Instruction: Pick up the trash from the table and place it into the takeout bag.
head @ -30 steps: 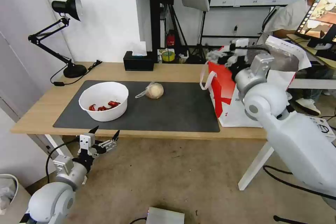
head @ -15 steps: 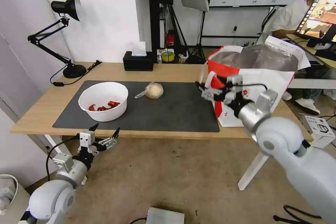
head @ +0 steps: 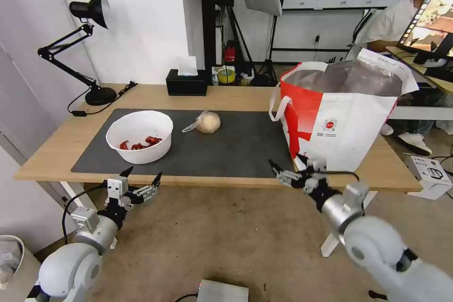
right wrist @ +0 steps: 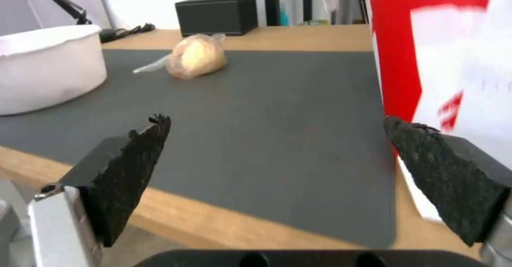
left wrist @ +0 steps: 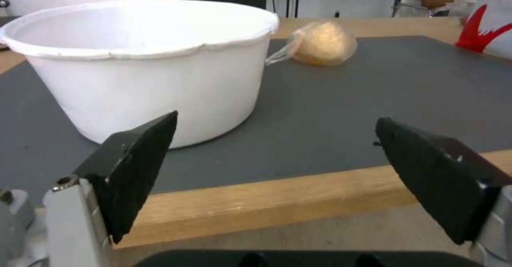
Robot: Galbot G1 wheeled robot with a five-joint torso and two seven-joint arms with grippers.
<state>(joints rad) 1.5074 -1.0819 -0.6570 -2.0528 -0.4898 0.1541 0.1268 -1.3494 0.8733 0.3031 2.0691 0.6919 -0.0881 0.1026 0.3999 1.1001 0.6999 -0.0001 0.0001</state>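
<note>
Head view: The long light-wood surface [head: 226,96] carries a large dark grey mat [head: 236,148]. A white round bowl with red scraps [head: 139,136] sits on the mat's left part. A tan ball wrapped in clear plastic [head: 207,122] lies near the mat's centre. The large white and red takeout bag with silver foil lining [head: 339,118] stands upright at the mat's right end. The left claw [head: 140,180] hangs released below the surface's front edge, just in front of the bowl. The right claw [head: 286,166] is released and empty at the front edge, just beside the bag's lower left corner.

Left wrist view: The black fingers [left wrist: 136,171] are spread. The bowl [left wrist: 144,67] stands near; the ball [left wrist: 323,45] lies farther off.

Right wrist view: The spread fingers [right wrist: 125,175] frame bare mat [right wrist: 277,127]. The bag [right wrist: 443,59] rises beside one finger. The ball [right wrist: 195,61] lies well apart.
</note>
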